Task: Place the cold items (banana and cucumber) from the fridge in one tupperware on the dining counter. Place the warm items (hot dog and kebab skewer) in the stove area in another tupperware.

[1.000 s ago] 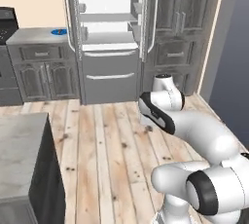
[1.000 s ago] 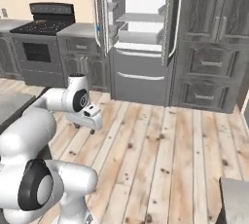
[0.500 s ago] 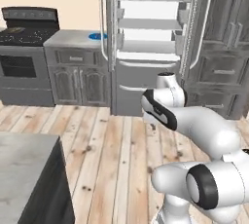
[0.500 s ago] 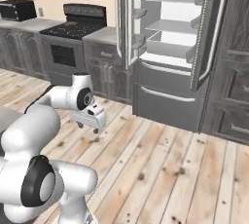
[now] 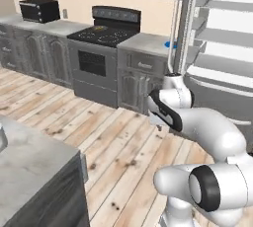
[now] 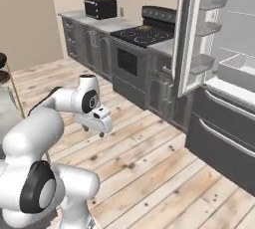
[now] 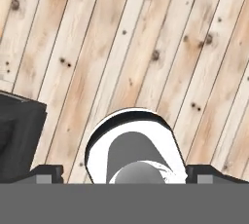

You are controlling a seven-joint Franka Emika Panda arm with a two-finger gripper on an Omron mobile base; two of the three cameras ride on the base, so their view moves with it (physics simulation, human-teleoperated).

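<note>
My gripper [image 5: 158, 124] hangs tucked close to the arm above the wooden floor, pointing down. Its fingertips [image 7: 46, 173] stand far apart with nothing between them, so it is open. From the other side the gripper [image 6: 96, 129] also hangs empty. The fridge [image 5: 222, 48] stands open at the right, its shelves [image 6: 209, 34] looking bare from here. The black stove [image 5: 101, 48] sits left of it, with a small yellowish thing on top, too small to name. Banana, cucumber and tupperware are out of view.
A grey counter [image 5: 34, 171] fills the lower left, close to the base. Grey cabinets [image 6: 89, 44] run along the back wall with a dark microwave [image 5: 39, 10] on top. A small blue thing [image 5: 170, 44] lies on the counter beside the fridge. Wooden floor [image 6: 149, 163] lies ahead.
The whole picture has swung: the base turned, so the fridge slid right and the stove and microwave came further into view. The arm keeps its tucked pose and the gripper stays open.
</note>
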